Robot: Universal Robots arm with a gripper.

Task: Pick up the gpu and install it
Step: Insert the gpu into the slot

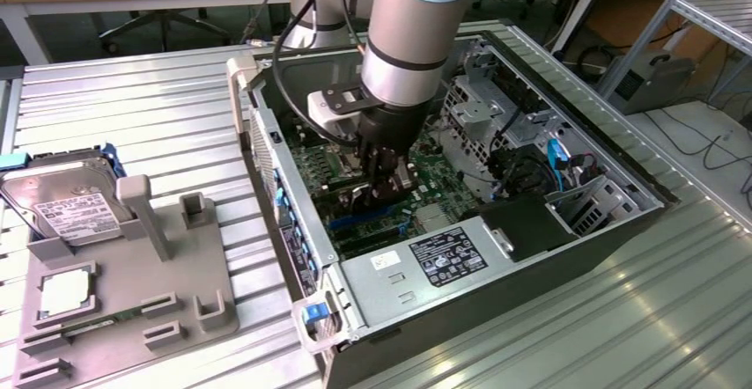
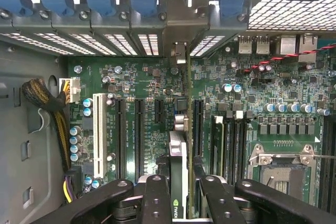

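Currently claw is clamped on the gpu, card standing on edge inside the open PC case over the motherboard expansion slots, far end by the rear slot openings, case lying on the bench at 3 o'clock from the hard drive in the exterior view.

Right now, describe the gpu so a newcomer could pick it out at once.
Find the open case on the ribbed metal table, where the arm reaches down inside. Clamped in its jaws, the gpu stands on edge over the green motherboard. Unlike the empty black slots beside it, it is a thin dark card with a green logo on its edge.
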